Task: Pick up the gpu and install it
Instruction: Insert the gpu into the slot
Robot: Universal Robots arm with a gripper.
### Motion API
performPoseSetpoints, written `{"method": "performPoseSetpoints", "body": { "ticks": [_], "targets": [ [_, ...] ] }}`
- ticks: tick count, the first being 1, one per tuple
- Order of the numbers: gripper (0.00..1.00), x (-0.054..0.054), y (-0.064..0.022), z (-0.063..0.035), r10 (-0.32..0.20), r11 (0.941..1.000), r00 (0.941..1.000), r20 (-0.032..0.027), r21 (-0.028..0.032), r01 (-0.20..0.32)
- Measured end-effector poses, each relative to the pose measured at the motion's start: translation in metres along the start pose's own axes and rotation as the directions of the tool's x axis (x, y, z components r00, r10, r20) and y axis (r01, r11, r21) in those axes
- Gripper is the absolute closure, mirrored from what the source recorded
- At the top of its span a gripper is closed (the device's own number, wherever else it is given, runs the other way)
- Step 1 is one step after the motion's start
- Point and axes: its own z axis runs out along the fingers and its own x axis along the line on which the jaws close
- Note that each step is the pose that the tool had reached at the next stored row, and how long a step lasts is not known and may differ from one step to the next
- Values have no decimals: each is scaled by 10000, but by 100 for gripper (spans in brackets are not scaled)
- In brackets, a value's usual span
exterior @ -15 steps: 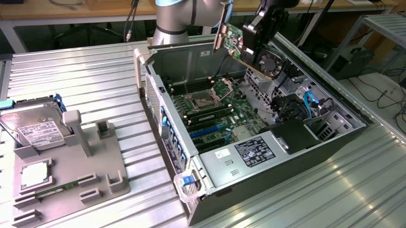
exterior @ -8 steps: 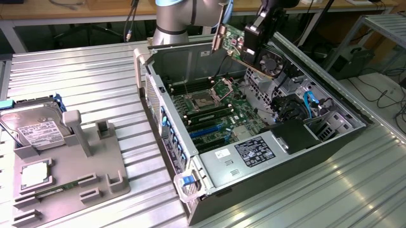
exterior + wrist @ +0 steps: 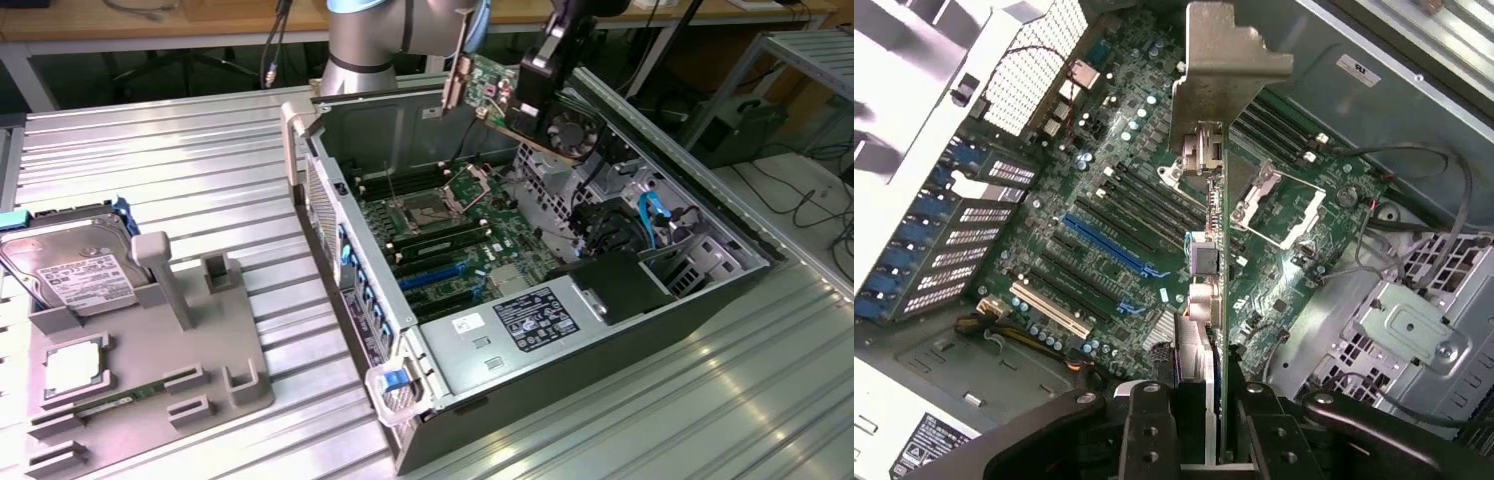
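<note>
The gripper [image 3: 1199,405] is clamped on the gpu [image 3: 1216,290], so the card's up in the air over the open computer case [image 3: 561,410], tilted, with its metal bracket [image 3: 1226,70] at the end away from the fingers. It hangs above the motherboard [image 3: 1114,200], clear of the slots. The hard drive [image 3: 74,270] sits in the grey holder [image 3: 200,340], well off to the exterior view's left.

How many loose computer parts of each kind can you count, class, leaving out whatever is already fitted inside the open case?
gpu: 1
hard drive: 1
memory stick: 1
square silver chip: 1
Total: 4
</note>
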Motion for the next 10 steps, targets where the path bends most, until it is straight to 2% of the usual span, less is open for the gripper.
{"method": "performPoseSetpoints", "body": {
  "ticks": [5, 10],
  "targets": [
    [72, 0, 0, 0, -589, 9983, 9983, -2, -6, 589],
    [72, 1, -1, 0, -1145, 9934, 9934, -4, -11, 1145]
  ]
}}
